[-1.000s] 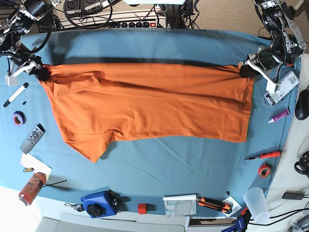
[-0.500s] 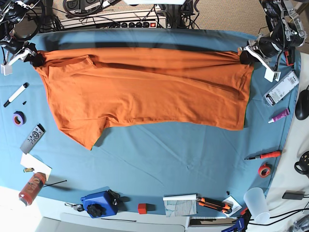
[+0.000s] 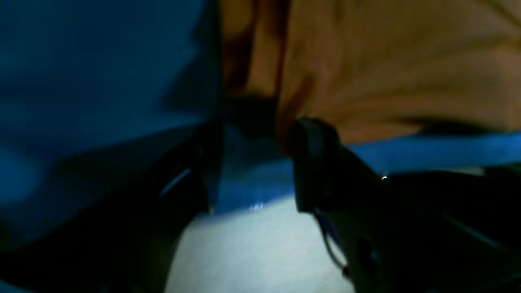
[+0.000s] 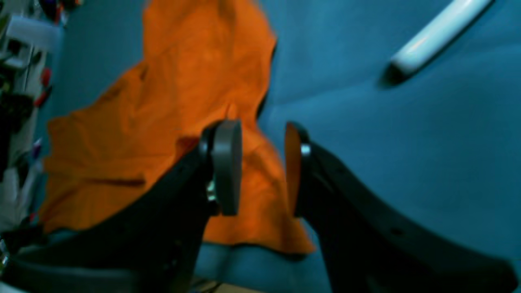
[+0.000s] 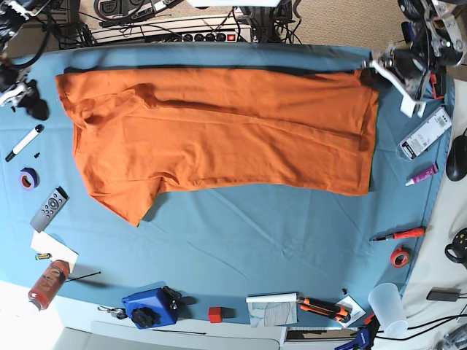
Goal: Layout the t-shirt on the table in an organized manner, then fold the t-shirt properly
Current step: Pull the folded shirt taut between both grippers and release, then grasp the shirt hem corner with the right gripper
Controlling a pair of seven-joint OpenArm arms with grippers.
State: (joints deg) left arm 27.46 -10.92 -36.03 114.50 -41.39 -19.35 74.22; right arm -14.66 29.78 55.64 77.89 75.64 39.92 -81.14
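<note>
The orange t-shirt (image 5: 219, 135) lies spread lengthwise across the far half of the blue-teal table (image 5: 241, 248), one sleeve pointing toward the near left. My right gripper (image 5: 31, 108) stands open just left of the shirt's far left corner, apart from it; in the right wrist view the t-shirt (image 4: 163, 122) lies beyond the open right gripper (image 4: 260, 162), with nothing pinched. My left gripper (image 5: 370, 71) hangs at the shirt's far right corner. The left wrist view is blurred but shows the left gripper (image 3: 256, 162) with its jaws apart, and the t-shirt's edge (image 3: 386, 81) just past them.
A marker (image 5: 23, 143), purple tape (image 5: 28, 178) and a remote (image 5: 49, 209) lie along the left edge. A spray can (image 5: 48, 283), blue box (image 5: 150, 308), screwdriver (image 5: 398, 235), red tape (image 5: 399, 257) and cup (image 5: 387, 308) line the near and right edges. Cables and a power strip (image 5: 204, 33) run behind.
Both grippers carried the shirt's corners toward the far edge, then opened and let go. The shirt now lies flat; the right gripper has drawn off to the left.
</note>
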